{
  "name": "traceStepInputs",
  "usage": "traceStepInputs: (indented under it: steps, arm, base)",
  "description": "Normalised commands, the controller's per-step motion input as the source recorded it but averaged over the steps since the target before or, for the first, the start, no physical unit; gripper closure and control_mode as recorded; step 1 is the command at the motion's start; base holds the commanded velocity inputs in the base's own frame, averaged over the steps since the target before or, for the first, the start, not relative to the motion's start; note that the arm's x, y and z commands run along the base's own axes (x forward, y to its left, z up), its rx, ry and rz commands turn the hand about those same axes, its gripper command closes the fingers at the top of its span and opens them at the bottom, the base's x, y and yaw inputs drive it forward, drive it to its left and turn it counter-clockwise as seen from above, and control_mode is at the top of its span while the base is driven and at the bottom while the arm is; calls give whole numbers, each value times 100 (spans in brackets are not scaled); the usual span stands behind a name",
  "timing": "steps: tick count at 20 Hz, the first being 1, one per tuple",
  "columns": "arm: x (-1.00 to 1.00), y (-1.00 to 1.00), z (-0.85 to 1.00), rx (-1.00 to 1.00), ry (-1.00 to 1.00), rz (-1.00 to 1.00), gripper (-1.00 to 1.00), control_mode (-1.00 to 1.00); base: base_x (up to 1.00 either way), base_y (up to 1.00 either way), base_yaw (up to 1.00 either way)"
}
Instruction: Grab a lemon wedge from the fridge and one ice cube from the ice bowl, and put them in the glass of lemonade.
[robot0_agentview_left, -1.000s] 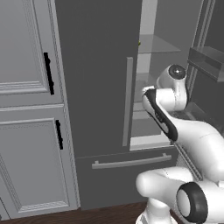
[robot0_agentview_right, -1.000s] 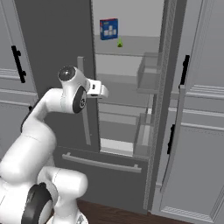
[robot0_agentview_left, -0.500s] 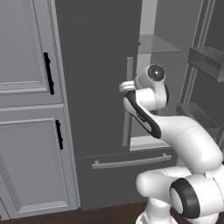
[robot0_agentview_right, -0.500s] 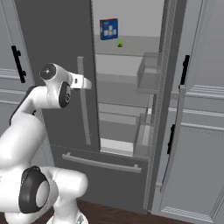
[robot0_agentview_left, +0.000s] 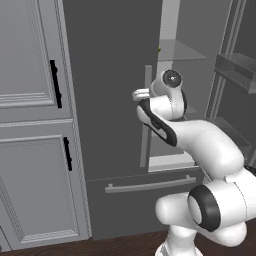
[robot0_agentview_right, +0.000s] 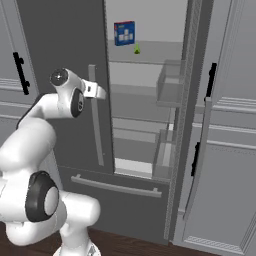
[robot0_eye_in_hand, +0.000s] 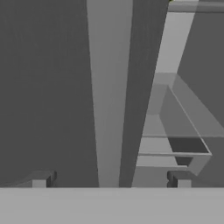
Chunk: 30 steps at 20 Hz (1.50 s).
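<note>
The two-finger gripper (robot0_eye_in_hand: 110, 179) on the white arm stands with its jaws spread as wide as they go and nothing between them, facing the long vertical grey bar handle (robot0_eye_in_hand: 109, 92) of the tall dark grey double-door fridge (robot0_agentview_left: 110, 100); in the hand view that bar runs straight up between the two dark fingertips (robot0_eye_in_hand: 41, 180), so its long axis lies upright, crossing the line from one finger to the other. The handle belongs to the left door, which is shut, while the right door (robot0_agentview_right: 200, 115) is swung open and shows the pale interior with clear shelves. The tiny yellow-green lemon wedge (robot0_agentview_right: 137, 49) sits on an upper shelf, farther in, higher than the gripper and to its right, just beside and below the blue box (robot0_agentview_right: 124, 33). Judged from this, the reach for the wedge has to go up and to the right, round the edge of the shut door, rather than straight ahead where the bar stands. Counted: one arm with one gripper, one wedge, one blue box, two fridge doors, one drawer bar (robot0_agentview_left: 150, 185) below them, and light grey panelled cabinets (robot0_agentview_left: 30, 125) with black handles on the left and right sides.
</note>
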Motion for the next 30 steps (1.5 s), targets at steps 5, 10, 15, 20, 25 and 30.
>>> traceStepInputs:
  steps: [5, 10, 15, 20, 25, 30]
  arm:
    - [60, 0, -50, 0, 1, 0, -100, -100]
    - [66, 0, -25, 0, 0, 0, -100, -100]
    - [55, 0, -18, 0, 0, 0, -100, -100]
    - [56, 2, -14, 0, 1, 0, 100, -100]
    - [16, 5, 0, 0, 5, 0, 100, -100]
    - [9, 17, 0, 0, 4, 0, 100, -100]
  base:
    - [0, 0, 0]
    - [0, 0, 0]
    - [0, 0, 0]
    - [0, 0, 0]
    - [0, 0, 0]
    - [0, 0, 0]
